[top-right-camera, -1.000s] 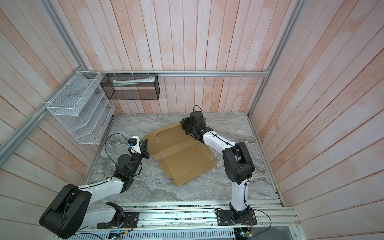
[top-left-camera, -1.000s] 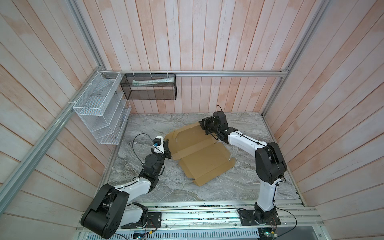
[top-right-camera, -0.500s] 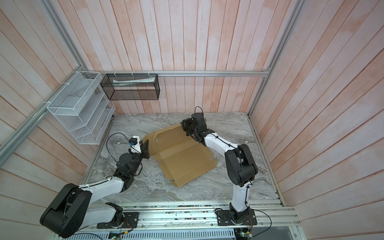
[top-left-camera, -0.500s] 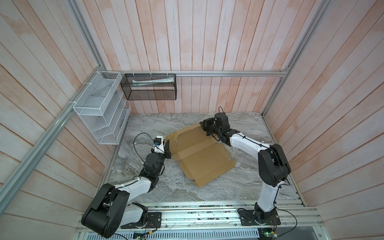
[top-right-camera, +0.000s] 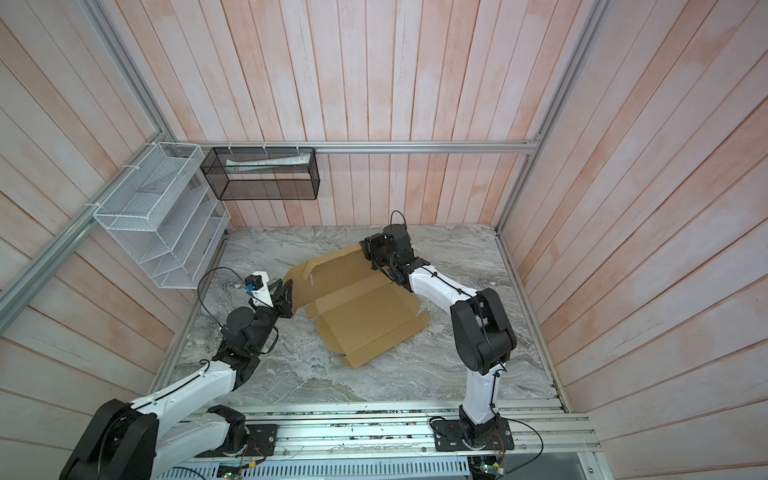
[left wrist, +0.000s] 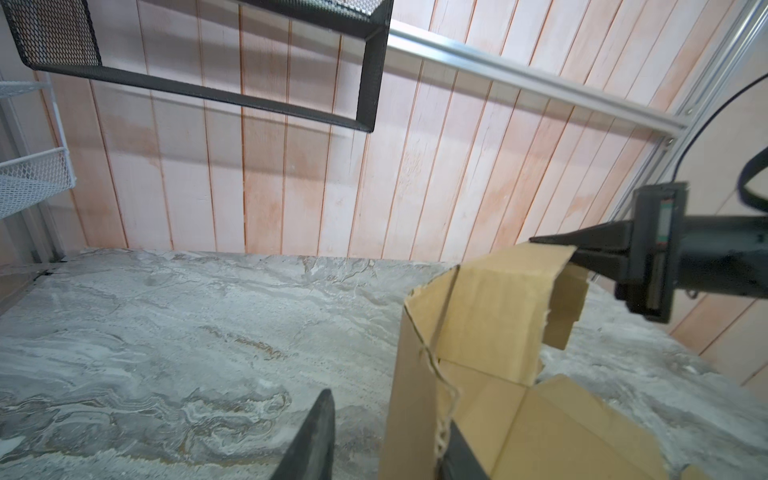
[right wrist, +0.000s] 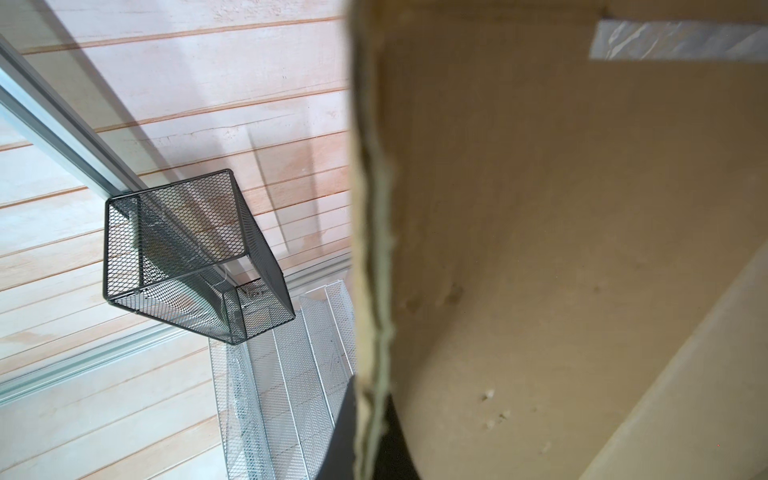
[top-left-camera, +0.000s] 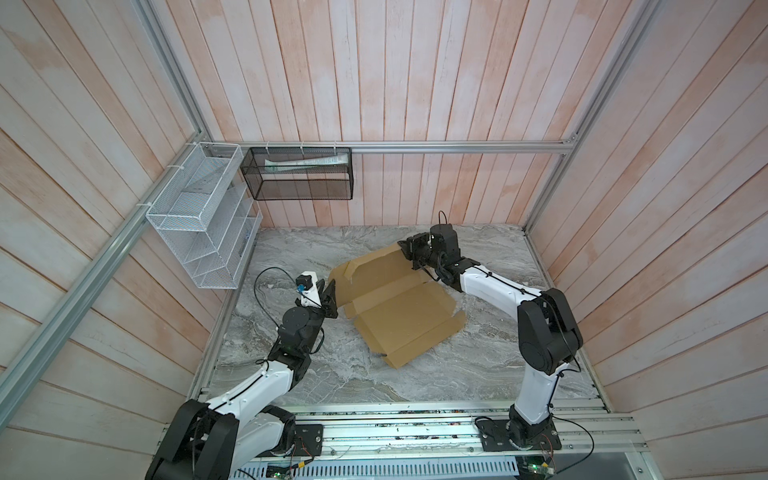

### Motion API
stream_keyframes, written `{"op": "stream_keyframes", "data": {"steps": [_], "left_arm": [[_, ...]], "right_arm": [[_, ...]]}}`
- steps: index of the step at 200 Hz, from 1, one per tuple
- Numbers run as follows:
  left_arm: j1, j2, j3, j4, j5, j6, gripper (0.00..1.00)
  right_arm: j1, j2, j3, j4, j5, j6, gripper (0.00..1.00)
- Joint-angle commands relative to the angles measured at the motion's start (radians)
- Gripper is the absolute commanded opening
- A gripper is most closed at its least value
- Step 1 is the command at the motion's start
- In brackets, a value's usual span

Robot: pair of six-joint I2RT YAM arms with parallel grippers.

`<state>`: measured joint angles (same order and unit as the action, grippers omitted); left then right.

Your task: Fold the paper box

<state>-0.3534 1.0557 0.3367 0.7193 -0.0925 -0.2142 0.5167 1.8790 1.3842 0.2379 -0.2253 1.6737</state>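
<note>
- The marble table (top-left-camera: 478,374) carries the paper box (top-left-camera: 399,320) near its middle. The near panel lies flat and the far flap is raised.
- The right gripper (top-left-camera: 406,249) is closed tight on the edge of the far flap.
- The left gripper (top-left-camera: 331,300) stands open at the box's left corner. The cardboard edge is between its fingers (left wrist: 316,436) but is not pinched.

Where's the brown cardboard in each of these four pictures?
In a top view: the paper box lies spread in the middle of the table.
In a top view: the paper box likewise, mid-table.
Left wrist: close up, one flap standing upright.
Right wrist: very close, filling much of the picture.
Shared landmark: the black mesh basket on the back wall.
</note>
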Motion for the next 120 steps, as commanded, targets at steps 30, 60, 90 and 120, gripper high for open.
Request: {"op": "stream_keyframes", "data": {"steps": [30, 60, 90, 120], "left_arm": [[0.004, -0.175, -0.003, -0.244, 0.074, -0.113, 0.41], [0.006, -0.215, 0.022, -0.367, 0.059, -0.113, 0.41], [0.013, -0.209, 0.063, -0.48, 0.047, -0.13, 0.43], [0.018, -0.215, 0.068, -0.534, 0.022, -0.151, 0.47]], "right_arm": [[0.016, 0.036, 0.006, 0.1, -0.041, -0.057, 0.02], [0.016, 0.074, 0.013, 0.15, -0.075, -0.067, 0.02], [0.01, 0.114, 0.046, 0.171, -0.116, -0.106, 0.02], [0.002, 0.152, 0.073, 0.173, -0.154, -0.144, 0.02]]}}
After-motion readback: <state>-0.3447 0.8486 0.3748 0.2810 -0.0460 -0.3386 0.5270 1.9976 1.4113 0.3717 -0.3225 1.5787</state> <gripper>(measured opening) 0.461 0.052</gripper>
